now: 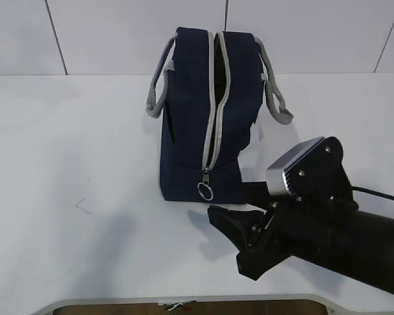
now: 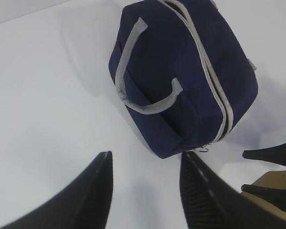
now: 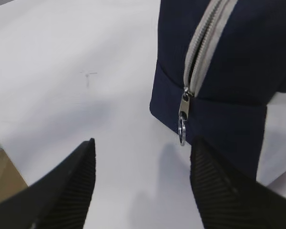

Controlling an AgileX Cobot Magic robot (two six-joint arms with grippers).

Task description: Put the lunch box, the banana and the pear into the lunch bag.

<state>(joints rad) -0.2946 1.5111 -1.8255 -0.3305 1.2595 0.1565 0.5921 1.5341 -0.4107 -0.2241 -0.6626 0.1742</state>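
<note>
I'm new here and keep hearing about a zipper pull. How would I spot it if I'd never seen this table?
Find the navy-blue lunch bag standing on the white table, the largest thing there. Follow its grey zipper down the end facing the camera to the bottom. There hangs the zipper pull, a small silver tab with a round metal ring, the only shiny metal piece on the bag, unlike the grey fabric handles.

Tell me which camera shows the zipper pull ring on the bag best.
The right wrist view: the zipper ring hangs close and sharp on the lunch bag, between the open right gripper fingers. The exterior view shows the ring smaller but clear; the left wrist view shows only a glimpse at the bag's bottom edge.
</note>
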